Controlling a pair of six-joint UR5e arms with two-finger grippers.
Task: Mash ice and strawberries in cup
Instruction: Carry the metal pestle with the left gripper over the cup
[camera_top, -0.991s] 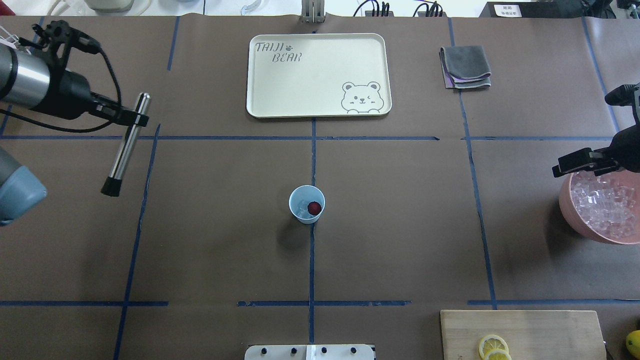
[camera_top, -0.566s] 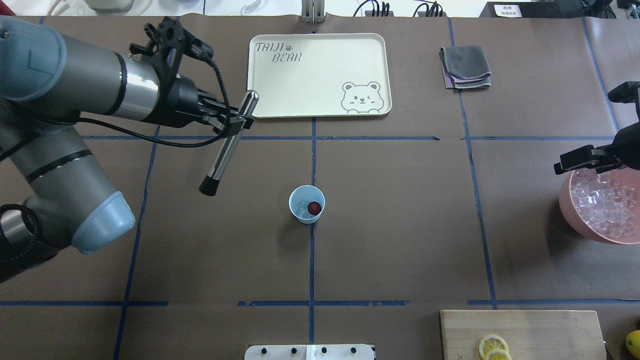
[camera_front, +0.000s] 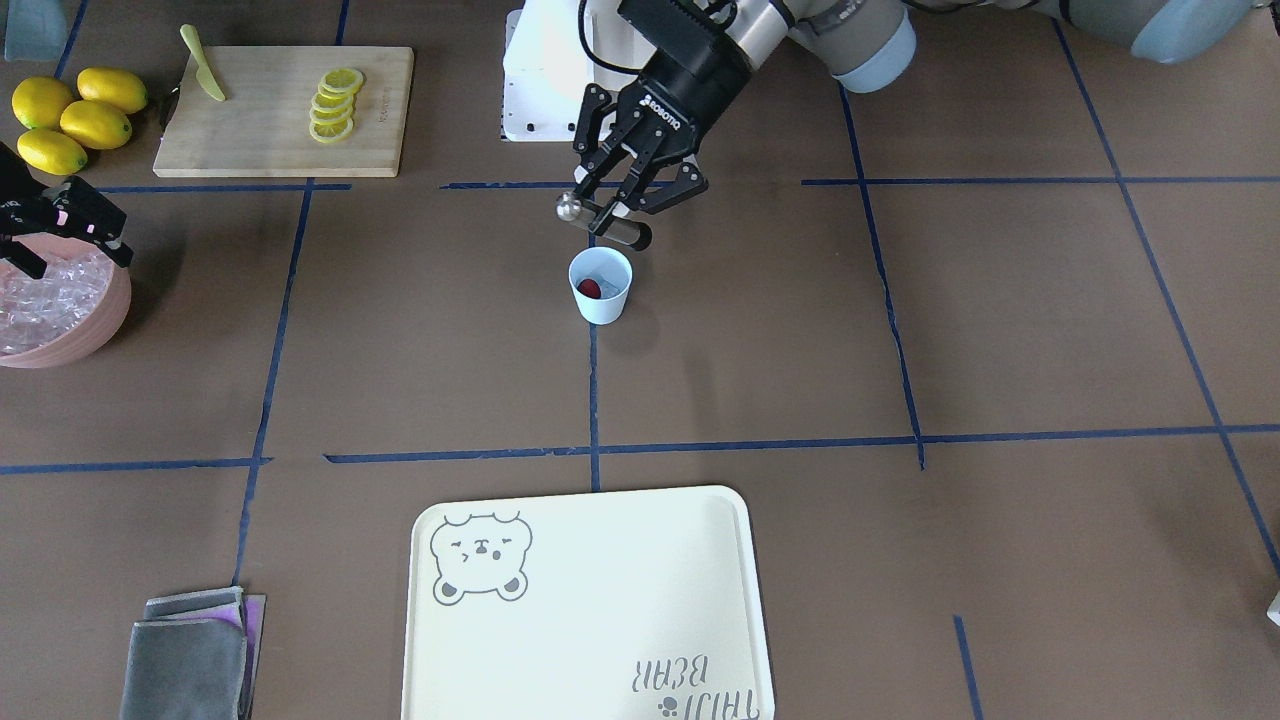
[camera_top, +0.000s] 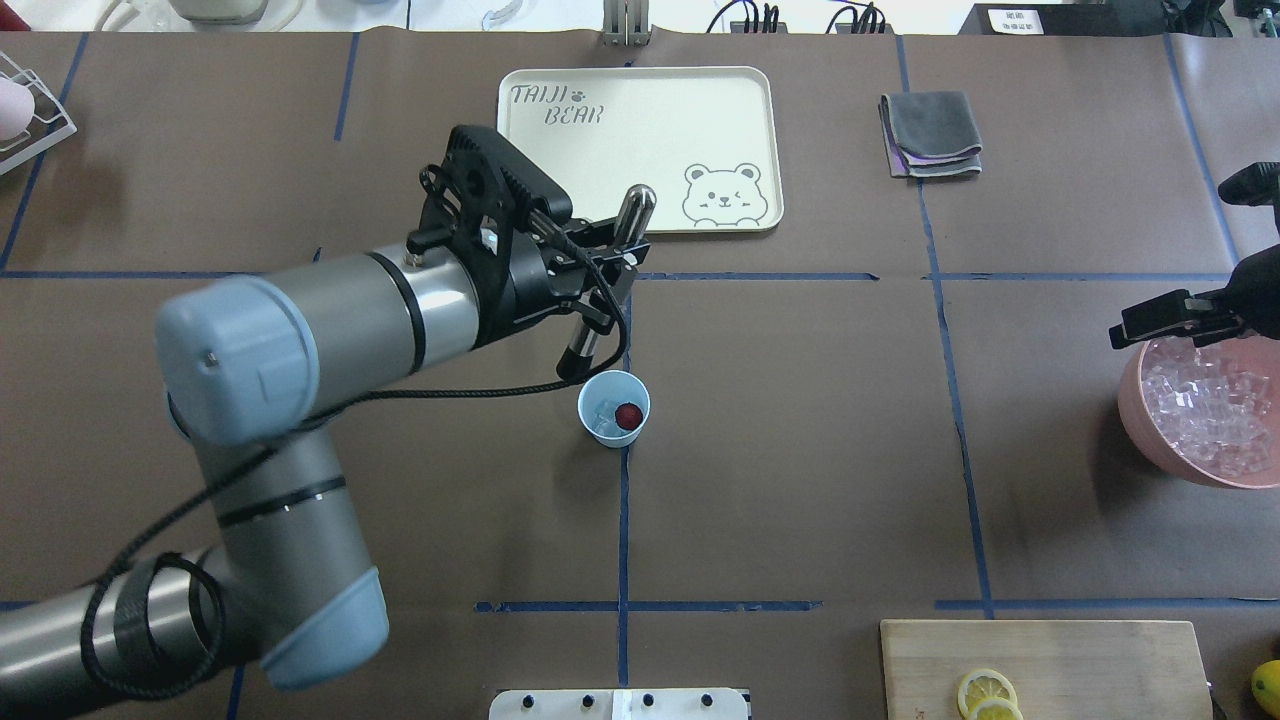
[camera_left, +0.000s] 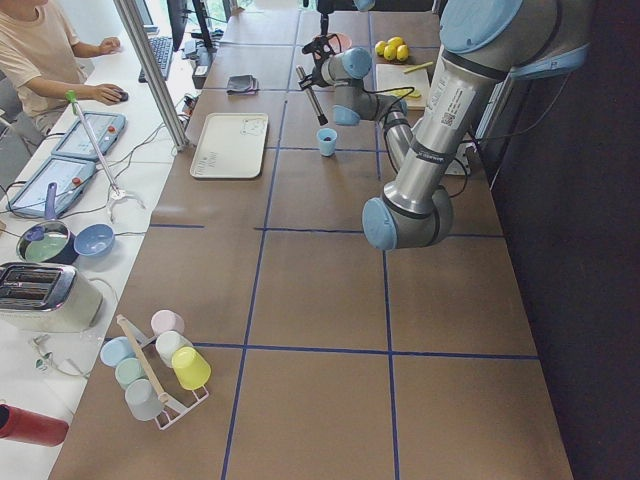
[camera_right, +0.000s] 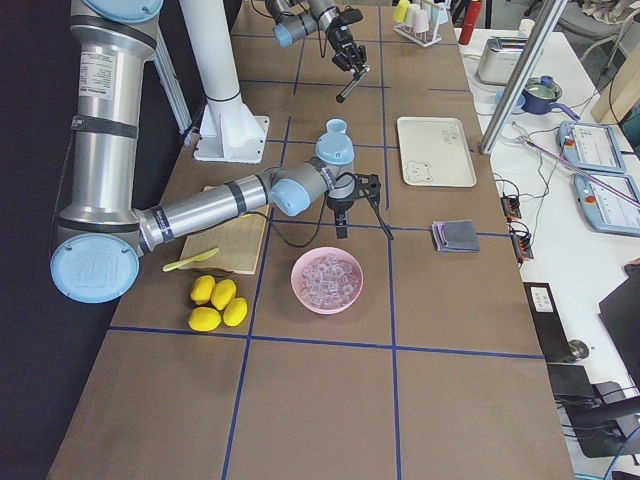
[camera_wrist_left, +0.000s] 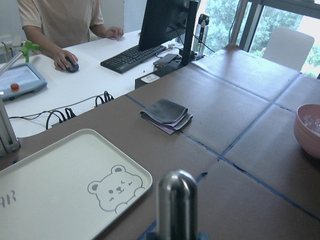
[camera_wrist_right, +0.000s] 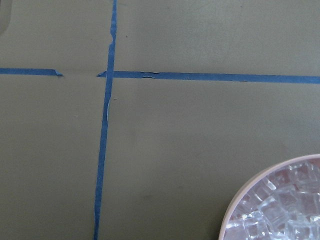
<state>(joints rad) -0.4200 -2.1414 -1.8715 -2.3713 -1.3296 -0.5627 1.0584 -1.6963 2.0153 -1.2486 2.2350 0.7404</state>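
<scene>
cup (camera_front: 602, 305): little light-blue plastic one, upright, middle of the table right on the blue tape line
in the cup: one dark red strawberry (camera_top: 628, 415) against the wall, plus a bit of clear ice (camera_top: 603, 413) next to it
pink bowl (camera_top: 1135, 425): way off at the table's right edge, piled with ice cubes (camera_top: 1205, 420)
left gripper (camera_top: 605, 262): fingers clamped narrow around a steel muddler (camera_top: 583, 345), gripping the upper half
muddler: tilted, rounded metal top pointing toward the bear tray (camera_top: 520, 150), black end still in the air well above the cup's rim, not inside it
right gripper (camera_top: 1120, 335): hanging over the pink bowl's rim, nothing visibly in it, honestly can't tell how far apart the fingers are
</scene>
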